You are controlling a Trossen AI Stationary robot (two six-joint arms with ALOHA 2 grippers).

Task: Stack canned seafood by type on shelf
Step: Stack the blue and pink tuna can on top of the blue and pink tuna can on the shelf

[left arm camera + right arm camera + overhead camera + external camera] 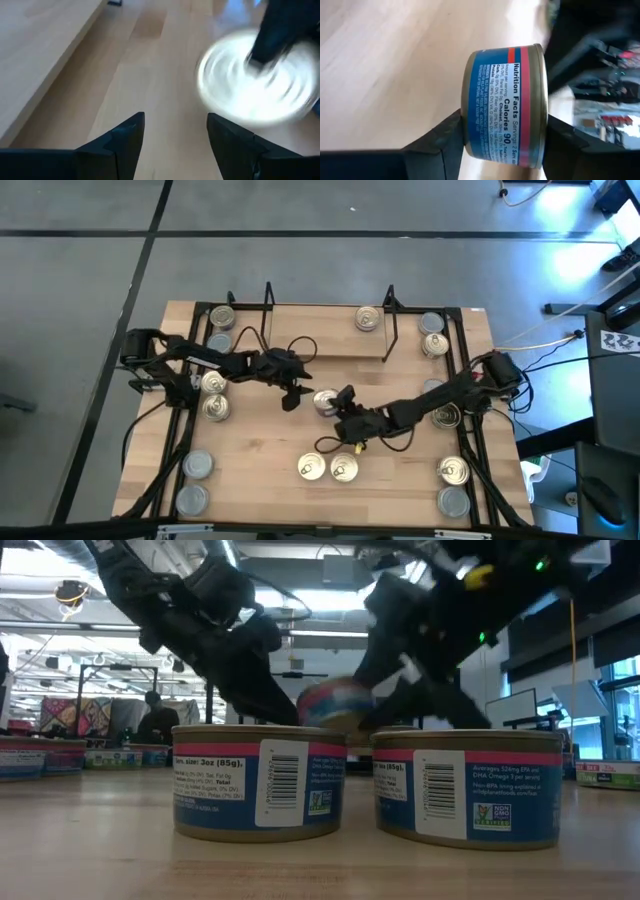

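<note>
The right gripper (495, 145) pinches a blue-labelled can (504, 105) between its fingers, above the middle of the table (270, 460) (the shelf (330, 340) stands well apart, at the far edge). The left gripper (292, 392), fingers spread and holding nothing, is just beside this can.

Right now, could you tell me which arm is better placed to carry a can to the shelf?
The right. Its gripper already holds a can at mid-table, while the left gripper is open and empty beside it. The shelf lies just beyond.
</note>
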